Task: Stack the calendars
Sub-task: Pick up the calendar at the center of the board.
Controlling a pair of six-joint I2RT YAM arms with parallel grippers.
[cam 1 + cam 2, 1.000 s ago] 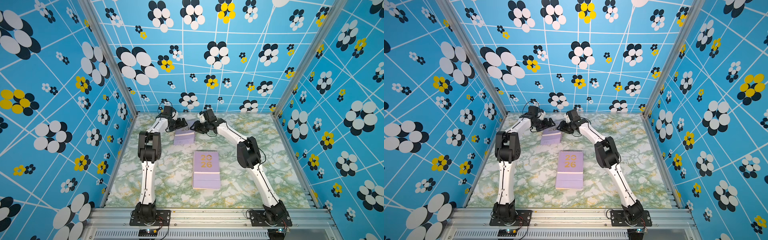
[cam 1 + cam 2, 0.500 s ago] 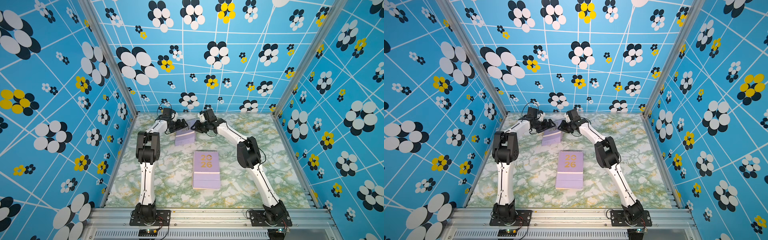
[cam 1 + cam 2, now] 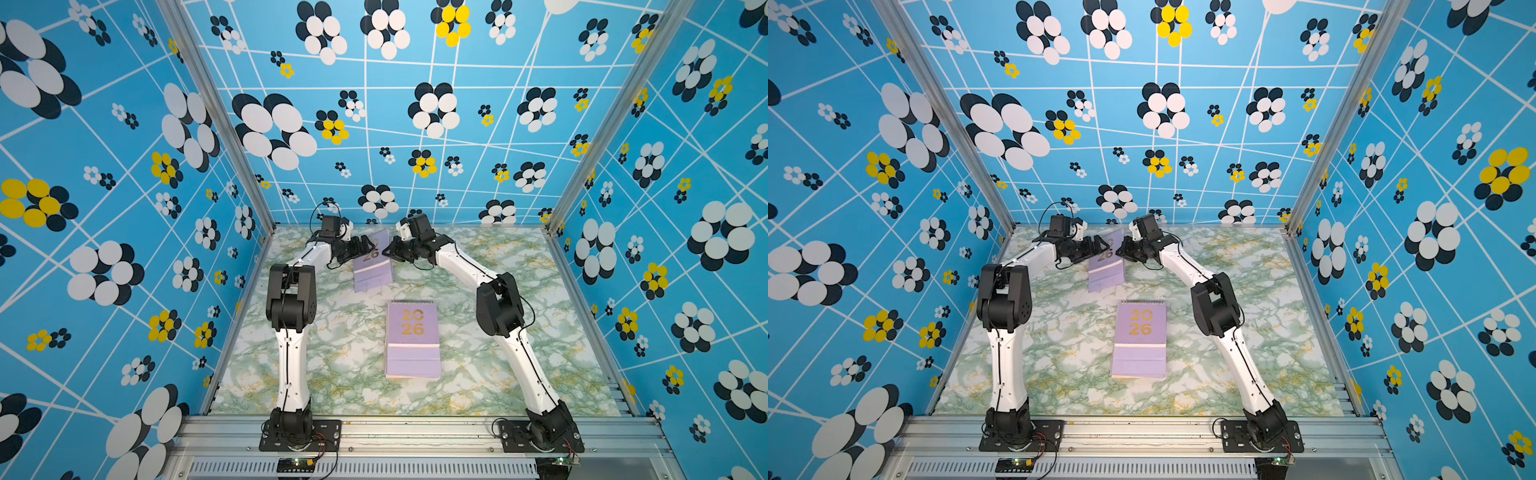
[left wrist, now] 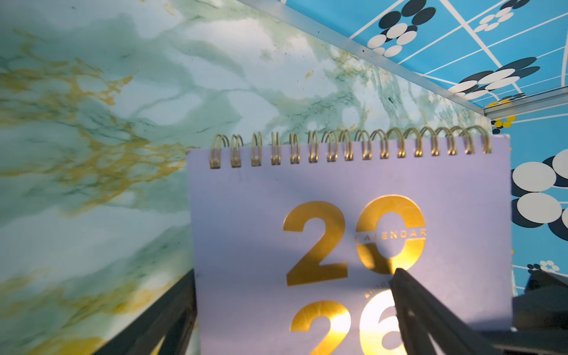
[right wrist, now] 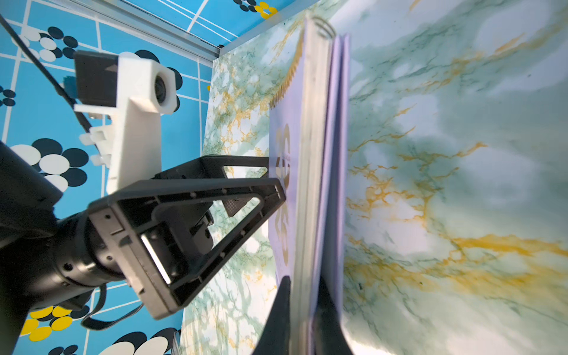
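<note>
You see one lilac calendar (image 3: 372, 266) tilted up near the surface's far edge; a lilac-topped stack (image 3: 412, 338) lies flat mid-surface.

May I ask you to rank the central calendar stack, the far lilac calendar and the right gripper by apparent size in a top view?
1. calendar stack: largest.
2. far lilac calendar: smaller, though it is farther from the camera and partly hidden.
3. right gripper: smallest, shut on that calendar's edge.
</note>
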